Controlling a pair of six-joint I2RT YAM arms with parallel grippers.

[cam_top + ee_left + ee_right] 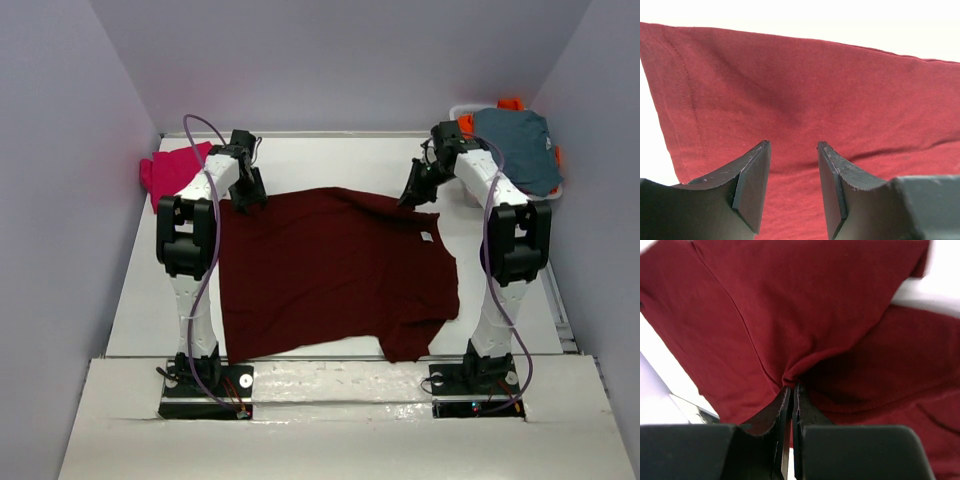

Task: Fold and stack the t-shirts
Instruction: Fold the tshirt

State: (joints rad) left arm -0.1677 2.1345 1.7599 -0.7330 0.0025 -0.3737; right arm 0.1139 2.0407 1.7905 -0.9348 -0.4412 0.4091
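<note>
left fingers (762,155): parted, nothing between them, maroon t-shirt (330,270) spread flat just beyond the tips | right fingers (788,394): pressed together, pinching a bunched fold of that shirt at their tips | pink t-shirt (170,170): on tabletop (340,160), outboard of left fingers

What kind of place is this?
Probably a robot lab's test cell, not a home or a laundry: plain walls box in a white table, a left arm and right arm are bolted at its near edge, and a maroon shirt lies spread out.
</note>
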